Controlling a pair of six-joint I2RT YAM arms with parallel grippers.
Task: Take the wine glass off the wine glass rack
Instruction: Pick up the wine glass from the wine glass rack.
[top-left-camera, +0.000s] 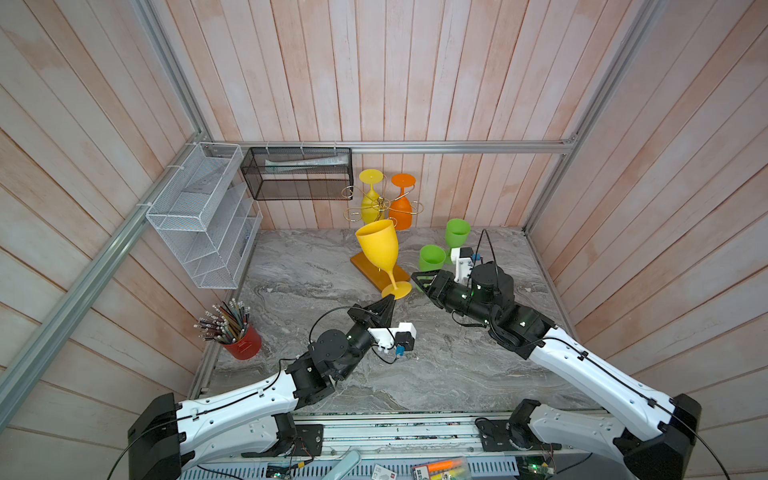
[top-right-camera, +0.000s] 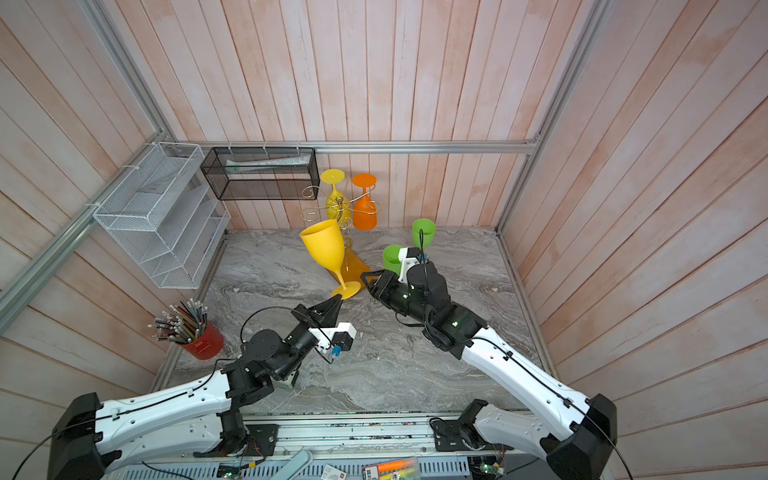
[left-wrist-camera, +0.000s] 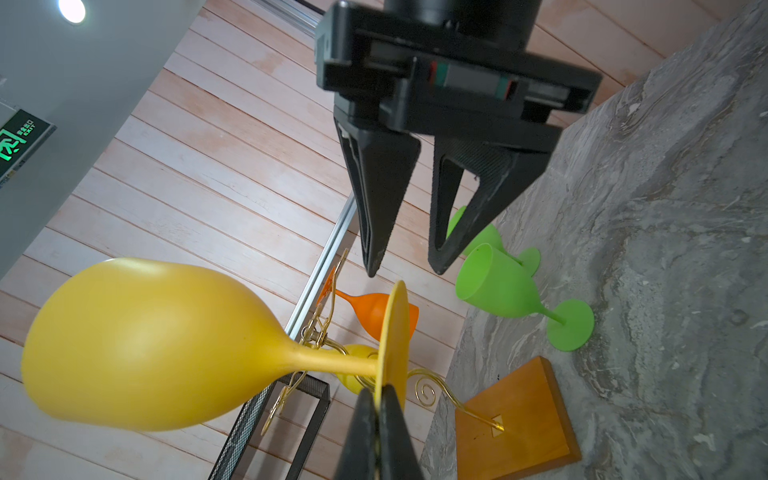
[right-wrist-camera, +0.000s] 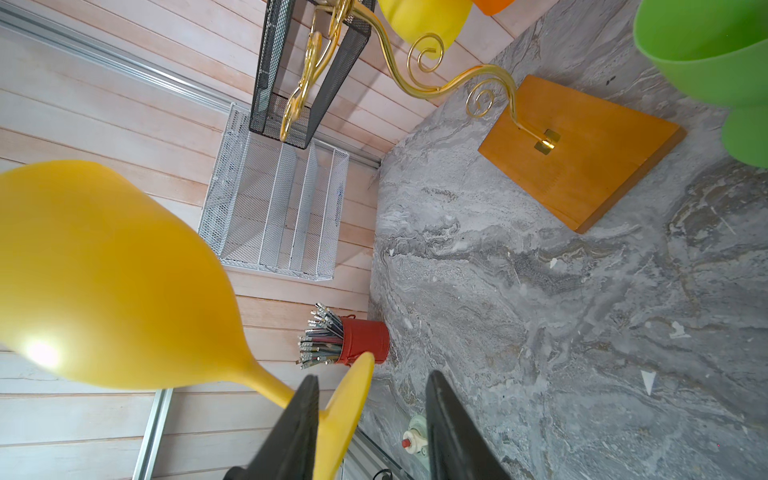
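Left end effector (top-left-camera: 388, 296), near the middle of the frame in both top views, is clamped on the rim of the foot of a yellow wine glass (top-left-camera: 377, 249). The wine glass is off the wine glass rack (top-left-camera: 380, 203), held in the air and tilted. Its bowl is up and leans toward the upper left, in front of the rack's orange-brown base (top-left-camera: 365, 268).

The left wrist view shows the pinch up close. Two black fingers (left-wrist-camera: 361, 432) are pressed together on the thin edge of the foot.

Right end effector (top-left-camera: 415, 279) sits just right of the foot. From above it reads as one dark wedge, so its gap cannot be judged there. The left wrist view shows its two fingers (left-wrist-camera: 382, 199) standing moderately apart with nothing gripped, their tips just short of the foot's edge. The right wrist view shows the foot near one of those fingers; I cannot tell whether they touch.

On the rack, against the back wall, a second yellow glass (top-left-camera: 370, 205) and an orange glass (top-left-camera: 402, 210) hang bowl down. Two green glasses (top-left-camera: 457, 232) stand upright on the grey marbled table (top-left-camera: 311, 270), right of the rack.

The left wrist view does not show the red cup of pencils (top-left-camera: 243, 343), which stands at the lower left in both top views.
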